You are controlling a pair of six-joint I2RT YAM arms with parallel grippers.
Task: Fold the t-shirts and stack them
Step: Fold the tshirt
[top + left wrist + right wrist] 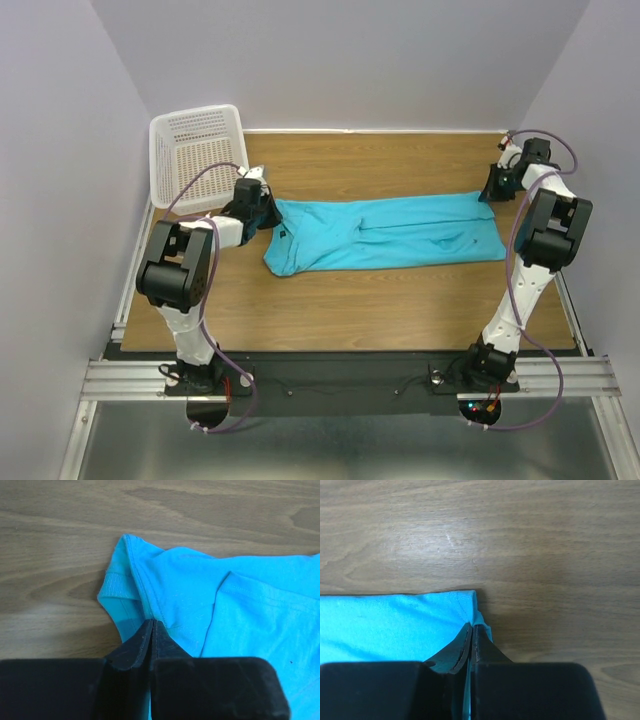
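One turquoise t-shirt [385, 233] lies folded lengthwise into a long band across the middle of the wooden table. My left gripper [262, 208] is at its left end and is shut on the cloth by the ribbed neck edge [116, 582]; in the left wrist view the gripper [152, 622] pinches a fold of the t-shirt [200, 595]. My right gripper [492, 190] is at the band's right end. In the right wrist view that gripper [471, 625] is shut on the hemmed corner of the t-shirt [390, 625].
A white plastic mesh basket [198, 155] leans tilted at the back left corner, just behind my left arm. Bare wooden table [380, 300] lies in front of the shirt. Grey walls close in on both sides.
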